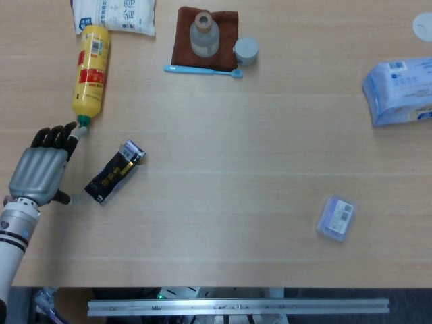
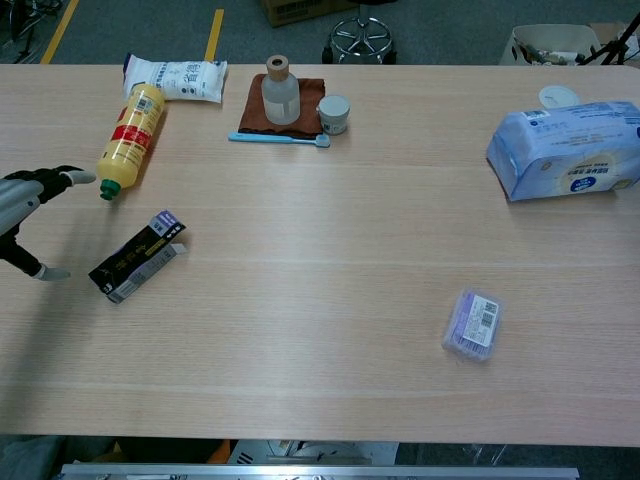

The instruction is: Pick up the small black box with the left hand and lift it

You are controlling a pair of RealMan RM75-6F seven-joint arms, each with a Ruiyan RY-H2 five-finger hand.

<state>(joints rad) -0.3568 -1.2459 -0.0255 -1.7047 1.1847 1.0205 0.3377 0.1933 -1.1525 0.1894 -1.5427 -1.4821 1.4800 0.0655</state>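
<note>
The small black box (image 1: pixel 115 171) lies flat on the table at the left, slanted, with gold print and a purple end; the chest view shows the same small black box (image 2: pixel 138 256). My left hand (image 1: pixel 42 169) hovers just left of it, open, fingers stretched toward the yellow bottle's cap and thumb pointing at the box's near end. It holds nothing and does not touch the box. In the chest view the left hand (image 2: pixel 28 215) enters from the left edge. The right hand is not in either view.
A yellow bottle (image 1: pixel 91 73) lies just beyond the left hand, green cap toward it. A white bag (image 1: pixel 113 13), brown cloth with a clear bottle (image 1: pixel 204 34), grey cup (image 1: pixel 246 50) and blue toothbrush (image 1: pixel 202 69) sit at the back. A tissue pack (image 1: pixel 399 90) lies far right, a small purple packet (image 1: pixel 335 218) near front right.
</note>
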